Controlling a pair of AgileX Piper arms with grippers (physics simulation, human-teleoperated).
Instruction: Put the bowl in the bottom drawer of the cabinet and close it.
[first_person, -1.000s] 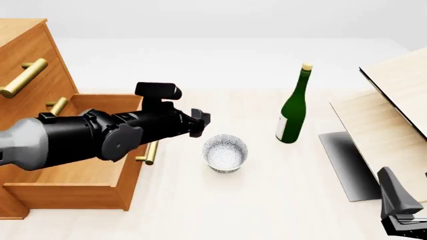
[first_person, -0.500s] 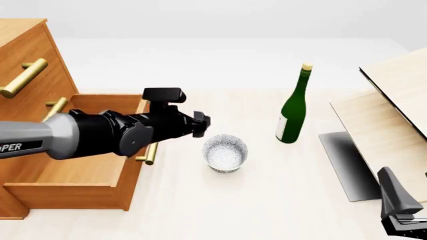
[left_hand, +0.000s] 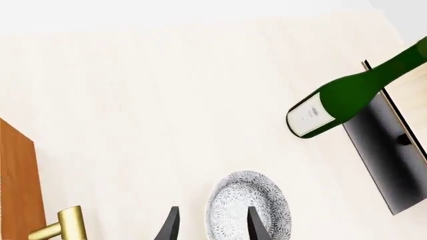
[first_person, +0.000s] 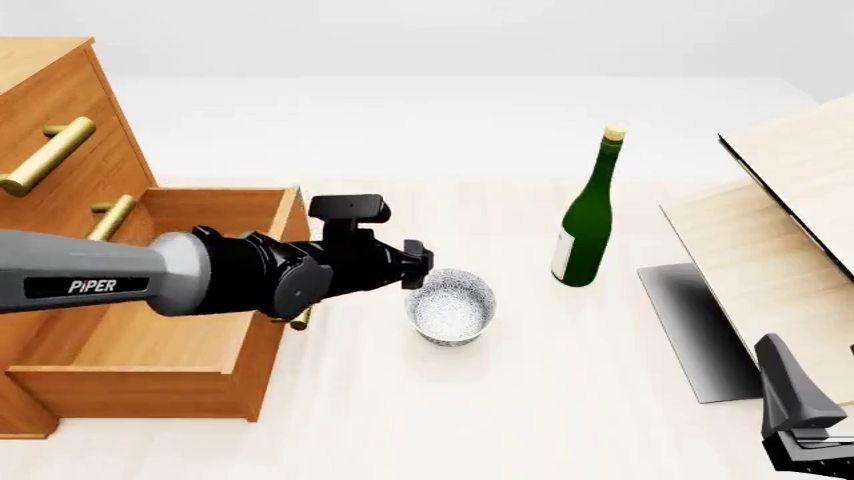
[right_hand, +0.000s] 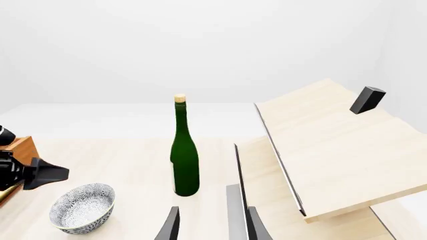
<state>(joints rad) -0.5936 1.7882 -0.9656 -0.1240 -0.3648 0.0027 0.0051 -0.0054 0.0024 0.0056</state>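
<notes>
The bowl (first_person: 451, 306) stands just beside the left end effector (first_person: 422, 265); untouched.

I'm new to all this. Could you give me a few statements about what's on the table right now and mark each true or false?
1. The bottom drawer stands open. True.
2. The bowl already sits inside that drawer. False: it rests on the table beside it.
3. The green bottle stands upright. True.
4. The left tool grips the bottle. False: it hovers at the bowl's rim, open.
5. The right tool holds nothing. True.
</notes>
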